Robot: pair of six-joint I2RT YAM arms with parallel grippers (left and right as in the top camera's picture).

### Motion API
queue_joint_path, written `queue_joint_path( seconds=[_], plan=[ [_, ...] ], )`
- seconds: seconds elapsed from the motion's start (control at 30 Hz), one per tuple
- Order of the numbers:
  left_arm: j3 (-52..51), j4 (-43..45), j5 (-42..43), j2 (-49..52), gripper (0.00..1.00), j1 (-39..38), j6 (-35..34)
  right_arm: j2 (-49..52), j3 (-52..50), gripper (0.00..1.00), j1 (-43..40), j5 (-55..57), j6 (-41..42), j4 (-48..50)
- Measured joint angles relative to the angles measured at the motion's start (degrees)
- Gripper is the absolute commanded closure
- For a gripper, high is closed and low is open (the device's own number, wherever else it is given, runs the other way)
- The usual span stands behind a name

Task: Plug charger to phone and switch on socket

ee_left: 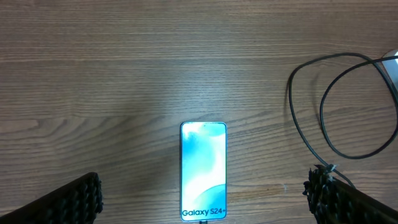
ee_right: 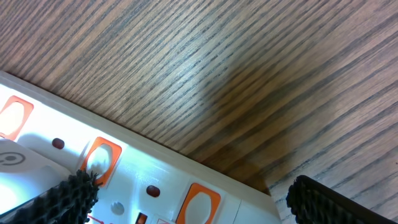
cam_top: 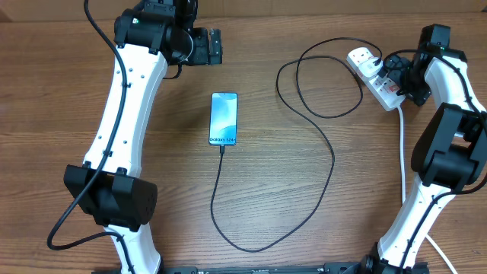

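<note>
The socket (cam_top: 383, 91), slanted far-left to near-right at the tabletop's (cam_top: 358, 228) far right, is overhung closely by the open right jaws, while the phone (cam_top: 224, 119), mid-tabletop, is overlooked by the open left jaws.

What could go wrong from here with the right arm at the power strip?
The switches on the power strip sit close together, so the open right gripper could press the wrong one. The black cable loops beside the strip; a snag could drag the phone.
</note>
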Motion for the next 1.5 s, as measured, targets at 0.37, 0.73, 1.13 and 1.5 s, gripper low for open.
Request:
queue_joint_path(
  seconds=[0.37, 0.73, 1.13, 1.5],
  plan=[
    [0.0, 0.0, 0.0, 0.0, 0.00, 0.0, 0.0, -1.7, 1.7, 0.00, -0.1, -1.9, 0.4, -11.2],
    [0.0, 0.0, 0.0, 0.0, 0.00, 0.0, 0.0, -29.6, 1.7, 0.00, -2.1, -1.9, 4.1, -24.2],
    [0.0, 0.0, 0.0, 0.0, 0.00, 0.0, 0.0, -55.5, -9.2, 0.00, 9.2, -1.8, 5.2, -28.3],
    [0.0, 0.0, 0.0, 0.0, 0.00, 0.0, 0.0, -81.8, -26.6, 0.00, 14.7, -1.3, 6.1, -30.4]
  ],
)
